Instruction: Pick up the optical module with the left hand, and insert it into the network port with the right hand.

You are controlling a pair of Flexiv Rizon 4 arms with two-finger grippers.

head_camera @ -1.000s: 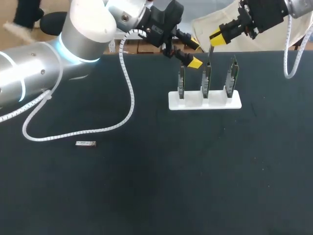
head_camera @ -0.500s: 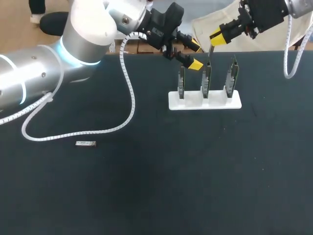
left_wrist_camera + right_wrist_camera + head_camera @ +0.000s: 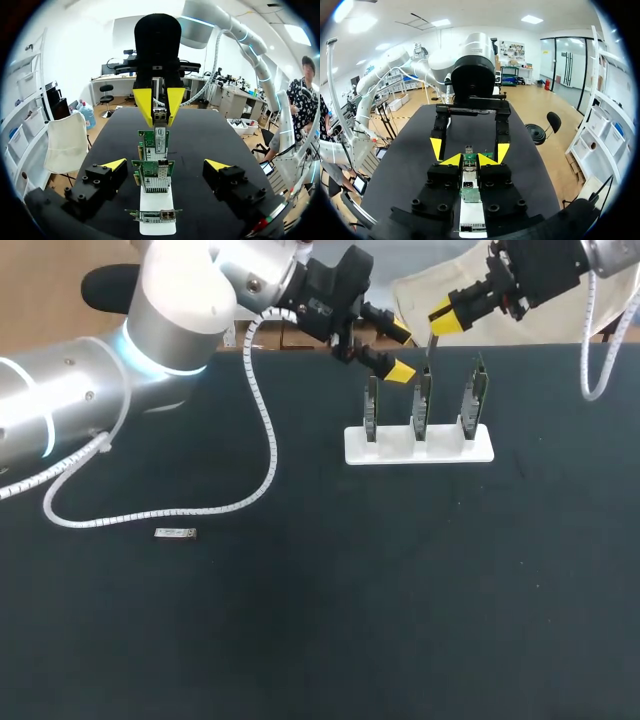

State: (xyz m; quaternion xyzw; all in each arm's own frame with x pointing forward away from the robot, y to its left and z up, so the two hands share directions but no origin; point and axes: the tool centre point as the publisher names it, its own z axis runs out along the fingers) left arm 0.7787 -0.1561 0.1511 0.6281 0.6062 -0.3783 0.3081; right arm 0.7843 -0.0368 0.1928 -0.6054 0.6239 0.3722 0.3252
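My right gripper (image 3: 441, 317) hangs over the white rack (image 3: 440, 450) and is shut on a slim silver optical module (image 3: 430, 344), which points down just above the middle network card (image 3: 422, 400). In the left wrist view the right gripper (image 3: 159, 106) pinches the module (image 3: 160, 131) over the row of cards (image 3: 152, 175). My left gripper (image 3: 398, 351) stands open and empty just left of the rack's top; its tips flank the cards (image 3: 165, 165). In the right wrist view my right gripper (image 3: 468, 160) holds the module (image 3: 468, 150), and the left gripper (image 3: 469, 148) faces it.
The rack carries three upright green cards. A second small module (image 3: 175, 533) lies flat on the black table (image 3: 330, 620) at the left, near the left arm's white cable loop (image 3: 150, 512).
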